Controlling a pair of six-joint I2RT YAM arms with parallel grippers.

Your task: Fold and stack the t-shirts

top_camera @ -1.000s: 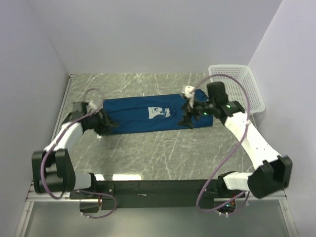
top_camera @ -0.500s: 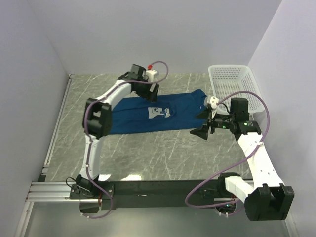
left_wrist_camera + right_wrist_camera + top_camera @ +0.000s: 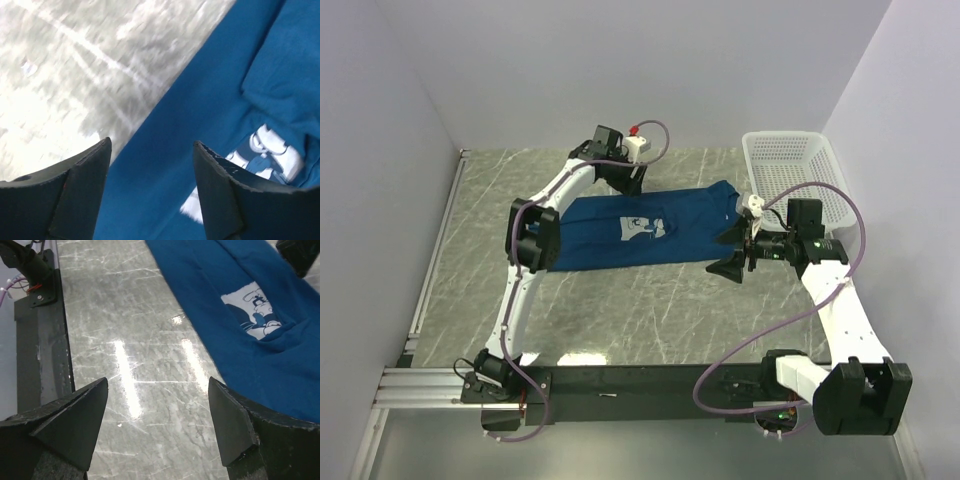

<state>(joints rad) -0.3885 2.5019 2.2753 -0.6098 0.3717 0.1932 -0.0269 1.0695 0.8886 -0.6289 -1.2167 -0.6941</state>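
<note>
Left gripper [image 3: 150,150]: jaws spread, nothing between them, over the t-shirt [image 3: 210,95] at its far long edge. Cloth is under and to one side of it, bare marble table [image 3: 75,60] to the other. Right gripper [image 3: 157,390]: also spread and empty, just off the shirt's near edge, open tabletop below. White basket [image 3: 790,165] sits beyond it, near the shirt's end.

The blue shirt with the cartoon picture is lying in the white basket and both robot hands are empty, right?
No. The blue shirt lies on the table, next to the white basket, not in it, as the top view shows. The left gripper and right gripper are indeed empty.
</note>
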